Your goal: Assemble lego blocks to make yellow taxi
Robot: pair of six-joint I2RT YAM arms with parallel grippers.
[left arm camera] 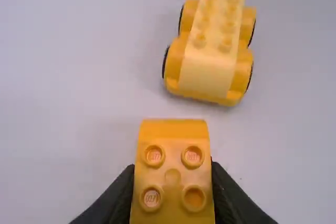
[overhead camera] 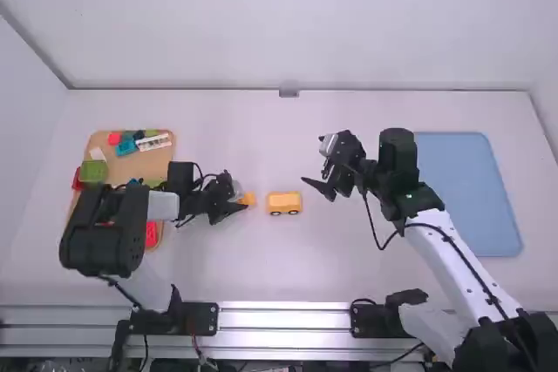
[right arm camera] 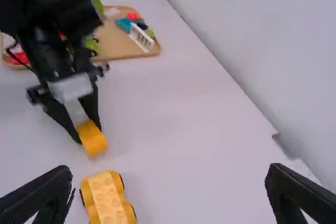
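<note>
The left tool (overhead camera: 241, 202) is closing its two fingers on a yellow block (left arm camera: 173, 174), gripping it by opposite sides. The block is showing studs on top, and its smooth, curved end is facing a yellow wheeled car base (overhead camera: 284, 203). Whether the block is touching the worktop (overhead camera: 261, 263) cannot be told.

The car base is standing upright on its wheels near the middle of the worktop, between the two tools. It is sitting near the held block but apart from it, and is showing a double row of studs along its top.

The right tool (overhead camera: 314, 159) is hanging wide open and holding nothing, just beyond the car base and to its right in the high view.

The left arm is stretching across a wooden tray (overhead camera: 148, 165) at the left of the worktop. The tray is carrying loose pieces, among them a green block (overhead camera: 93, 171), a small red block (overhead camera: 114, 138), a teal block (overhead camera: 126, 145) and a white railing piece (overhead camera: 154, 142). A blue tray (overhead camera: 471, 198) is lying at the right, beyond the right arm.
</note>
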